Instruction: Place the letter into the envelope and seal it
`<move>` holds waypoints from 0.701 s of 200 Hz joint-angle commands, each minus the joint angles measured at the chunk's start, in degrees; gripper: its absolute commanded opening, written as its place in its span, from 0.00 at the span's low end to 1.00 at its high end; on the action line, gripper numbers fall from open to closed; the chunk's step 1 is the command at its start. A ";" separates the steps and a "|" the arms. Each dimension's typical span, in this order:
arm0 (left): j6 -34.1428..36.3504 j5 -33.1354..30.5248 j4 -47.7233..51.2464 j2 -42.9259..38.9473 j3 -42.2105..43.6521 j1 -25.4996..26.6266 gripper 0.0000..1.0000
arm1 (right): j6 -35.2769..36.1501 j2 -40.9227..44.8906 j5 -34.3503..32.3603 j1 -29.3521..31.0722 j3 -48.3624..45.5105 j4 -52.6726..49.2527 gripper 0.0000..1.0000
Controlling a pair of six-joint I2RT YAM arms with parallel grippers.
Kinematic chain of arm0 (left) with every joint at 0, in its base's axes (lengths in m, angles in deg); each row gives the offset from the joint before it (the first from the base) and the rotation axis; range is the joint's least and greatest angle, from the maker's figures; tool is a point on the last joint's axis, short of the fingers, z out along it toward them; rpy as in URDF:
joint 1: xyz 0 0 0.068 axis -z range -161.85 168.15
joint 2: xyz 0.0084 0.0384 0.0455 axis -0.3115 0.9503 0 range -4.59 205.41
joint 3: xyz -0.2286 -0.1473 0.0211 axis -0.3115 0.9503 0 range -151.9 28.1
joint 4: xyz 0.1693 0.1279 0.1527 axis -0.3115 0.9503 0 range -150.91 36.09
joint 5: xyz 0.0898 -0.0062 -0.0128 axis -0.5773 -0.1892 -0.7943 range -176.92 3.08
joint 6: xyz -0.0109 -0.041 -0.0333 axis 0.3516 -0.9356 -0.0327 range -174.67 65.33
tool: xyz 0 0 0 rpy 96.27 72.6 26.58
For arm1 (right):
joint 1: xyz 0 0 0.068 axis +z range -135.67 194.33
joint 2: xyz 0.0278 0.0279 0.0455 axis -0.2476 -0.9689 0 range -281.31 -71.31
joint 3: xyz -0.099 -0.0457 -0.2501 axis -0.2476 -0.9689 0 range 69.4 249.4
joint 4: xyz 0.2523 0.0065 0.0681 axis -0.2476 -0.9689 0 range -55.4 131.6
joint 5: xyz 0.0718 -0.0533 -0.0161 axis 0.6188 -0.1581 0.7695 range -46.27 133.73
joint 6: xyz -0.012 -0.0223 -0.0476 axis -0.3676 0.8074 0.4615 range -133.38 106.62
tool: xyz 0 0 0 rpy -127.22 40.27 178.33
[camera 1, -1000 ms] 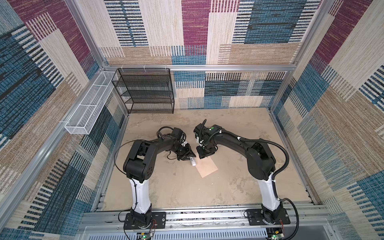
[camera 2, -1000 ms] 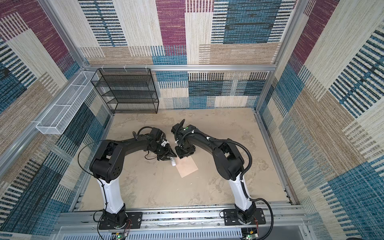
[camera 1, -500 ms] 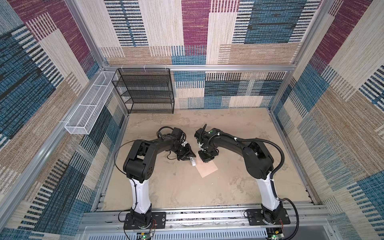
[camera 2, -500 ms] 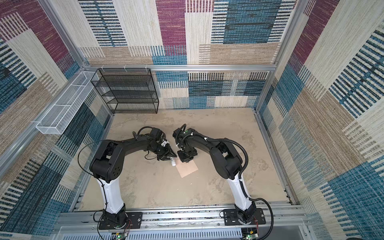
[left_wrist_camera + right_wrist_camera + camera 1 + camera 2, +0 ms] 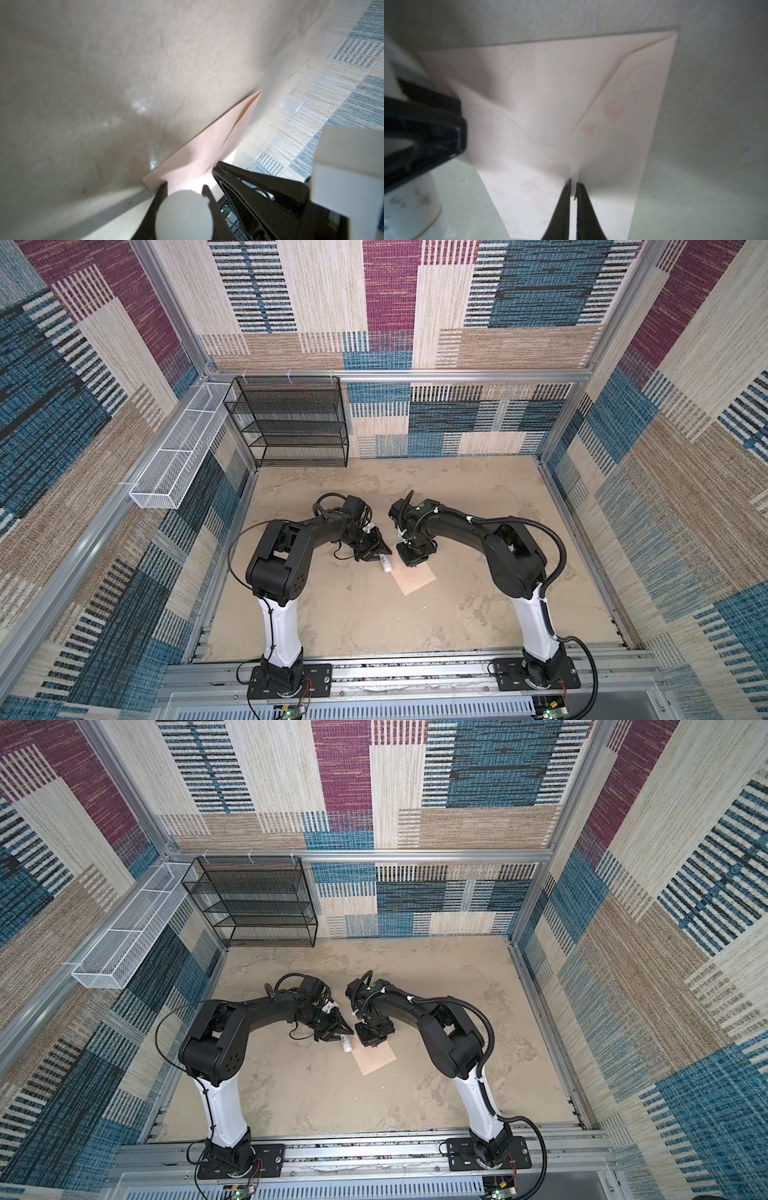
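The pale peach envelope lies flat near the middle of the table in both top views, also. In the right wrist view its cream flap rises toward the camera. My right gripper is shut at the flap's tip, near the envelope's middle. My left gripper sits just left of the envelope. It is shut on a white tube, whose round end fills the gap between the fingers. The letter is out of view.
A black mesh shelf stands at the back left of the table. A white wire basket hangs on the left wall. Bare sandy tabletop lies in front of the envelope.
My right gripper has come down to the envelope's middle and shut at the flap's tip. The left arm and the white tube have not moved.
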 commanded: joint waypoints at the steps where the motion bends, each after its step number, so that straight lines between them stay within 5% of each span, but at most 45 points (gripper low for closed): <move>1: 0.37 -3.17 3.57 0.11 0.25 -0.07 0.00 | -1.27 -1.51 1.31 0.88 -1.16 2.88 0.15; 140: 0.69 -3.24 4.22 0.50 -0.50 -0.10 0.00 | -1.37 -1.97 3.39 2.30 -2.77 4.06 0.24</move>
